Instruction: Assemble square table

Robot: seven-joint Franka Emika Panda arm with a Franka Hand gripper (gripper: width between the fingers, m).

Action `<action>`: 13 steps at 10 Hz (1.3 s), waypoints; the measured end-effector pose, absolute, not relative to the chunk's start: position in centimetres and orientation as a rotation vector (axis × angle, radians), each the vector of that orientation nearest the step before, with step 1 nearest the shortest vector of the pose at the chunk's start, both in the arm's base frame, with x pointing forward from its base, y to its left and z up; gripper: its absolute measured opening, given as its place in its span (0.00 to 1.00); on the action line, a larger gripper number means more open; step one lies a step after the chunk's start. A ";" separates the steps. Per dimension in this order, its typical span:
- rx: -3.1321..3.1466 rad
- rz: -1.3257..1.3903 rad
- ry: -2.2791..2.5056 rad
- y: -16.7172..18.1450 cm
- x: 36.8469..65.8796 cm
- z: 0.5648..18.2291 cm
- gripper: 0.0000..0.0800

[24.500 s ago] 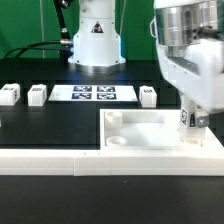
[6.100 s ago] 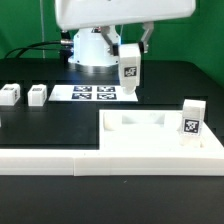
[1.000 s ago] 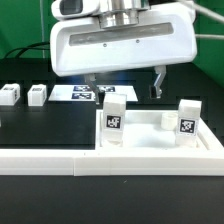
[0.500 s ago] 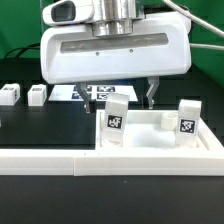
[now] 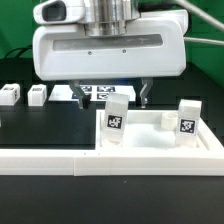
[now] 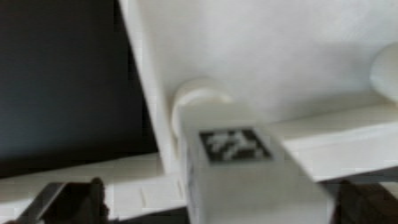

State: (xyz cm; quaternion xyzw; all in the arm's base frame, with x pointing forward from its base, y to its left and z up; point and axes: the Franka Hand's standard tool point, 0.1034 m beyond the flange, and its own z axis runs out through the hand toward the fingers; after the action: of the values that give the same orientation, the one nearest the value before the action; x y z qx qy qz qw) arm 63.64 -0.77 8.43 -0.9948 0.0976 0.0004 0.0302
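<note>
The Panda arm's pincer (image 5: 115, 98) is hovering low over the square table slab (image 5: 160, 152), its jaws gaping wide and gripping nothing. Its two dark fingers (image 5: 83, 97) are hanging on either side of a leg block (image 5: 114, 120), clear of it, and the wrist view is showing a wider gap on the left flank of the block than on the right. That leg block is standing upright at the slab's corner toward the exterior view's left, its black-and-white tag facing the camera. A second leg block (image 5: 187, 120) is standing upright at the corner toward the exterior view's right, also showing its tag. The slab is lying rim-up on the black surface (image 5: 50, 125), sitting against the long white L-shaped rail (image 5: 40, 160) running along its near edge. A third leg block (image 5: 10, 95) and a fourth leg block (image 5: 37, 94) are sitting loose at the exterior view's far left, well apart from the slab. The marker board (image 5: 100, 93) is lying behind, partly hidden by the pincer's body.
</note>
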 end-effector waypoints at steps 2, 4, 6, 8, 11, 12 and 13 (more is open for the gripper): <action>-3.066 0.004 0.325 -1.1 63.4 8.0 0.81; -3.066 0.004 0.323 -1.1 63.4 8.0 0.81; -3.064 0.005 0.347 -1.1 63.3 8.0 0.66; -3.058 0.007 0.387 -1.1 63.3 7.9 0.49; -3.004 0.017 0.688 -1.0 63.3 7.9 0.36; -2.973 0.018 0.819 -0.9 63.3 7.8 0.36; -2.919 0.004 1.016 -0.6 63.4 7.8 0.36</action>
State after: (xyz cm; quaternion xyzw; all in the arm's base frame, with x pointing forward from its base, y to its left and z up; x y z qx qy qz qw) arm 63.44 -0.61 7.80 -0.9441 0.3287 0.0012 0.0256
